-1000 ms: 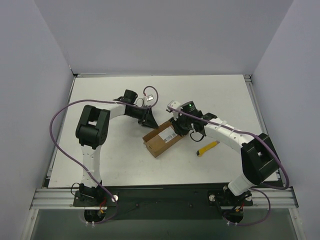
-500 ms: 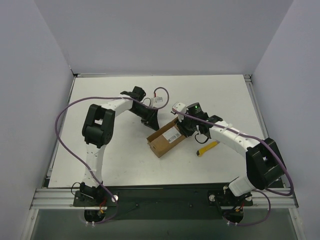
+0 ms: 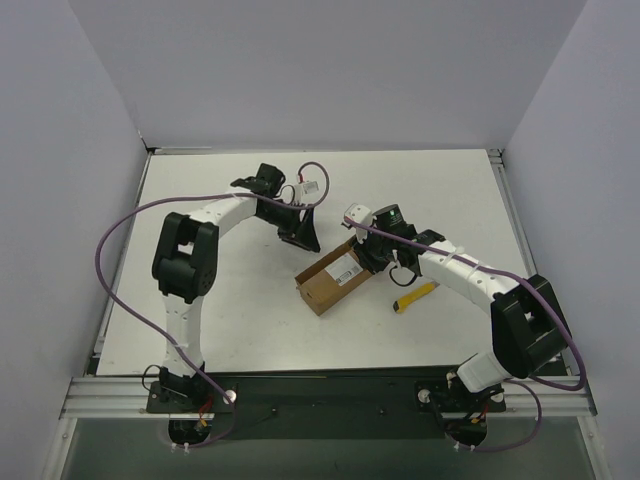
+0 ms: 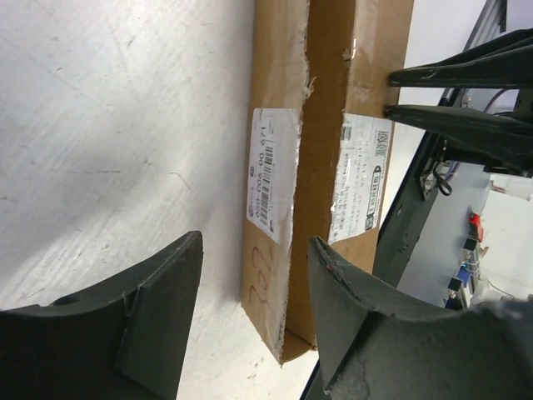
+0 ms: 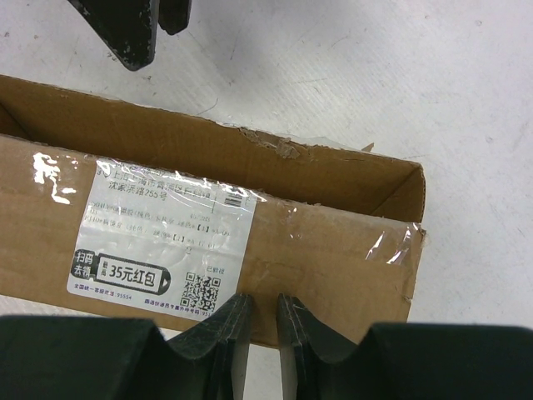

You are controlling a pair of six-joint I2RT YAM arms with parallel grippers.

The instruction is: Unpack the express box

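Only right pincer point(image 5: 262, 304) touches express box point(image 5: 316, 242) edge; left pincer point(image 4: 256, 242) open nearby.

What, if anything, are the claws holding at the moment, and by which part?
The right claw holds nothing, only touching the express box near the long edge of its labelled top. The left claw is open near the box, holding nothing.

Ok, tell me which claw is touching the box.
The right claw, its tips against the labelled flap of the express box; the left claw stands open, empty.
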